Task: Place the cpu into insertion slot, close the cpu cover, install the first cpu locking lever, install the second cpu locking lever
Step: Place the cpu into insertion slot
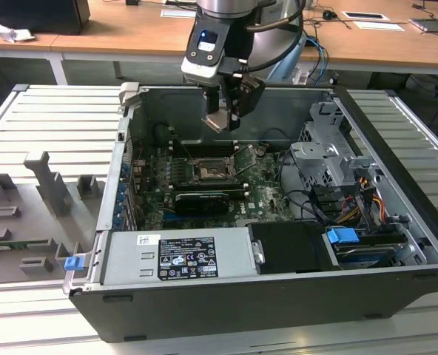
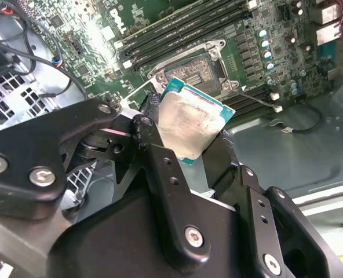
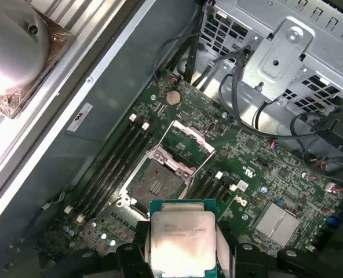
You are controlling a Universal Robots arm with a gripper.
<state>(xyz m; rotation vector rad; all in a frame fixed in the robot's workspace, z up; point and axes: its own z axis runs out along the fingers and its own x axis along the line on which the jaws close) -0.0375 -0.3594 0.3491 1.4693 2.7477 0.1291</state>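
Above the open computer case [image 1: 204, 314], my gripper [image 1: 220, 120] is clamped on the cpu [image 3: 180, 238], held well clear of the insertion slot [image 3: 154, 186]; the cpu cover [image 3: 190, 139] stands raised. I judge that squaring the cpu to the insertion slot before lowering matters most.

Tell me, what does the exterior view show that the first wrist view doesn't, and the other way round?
The exterior view takes in the whole computer case, its power supply and the wooden desk behind. The first wrist view brings out the cpu close up and the cpu cover standing open. Both show the gripper holding the cpu and the empty insertion slot on the green board.
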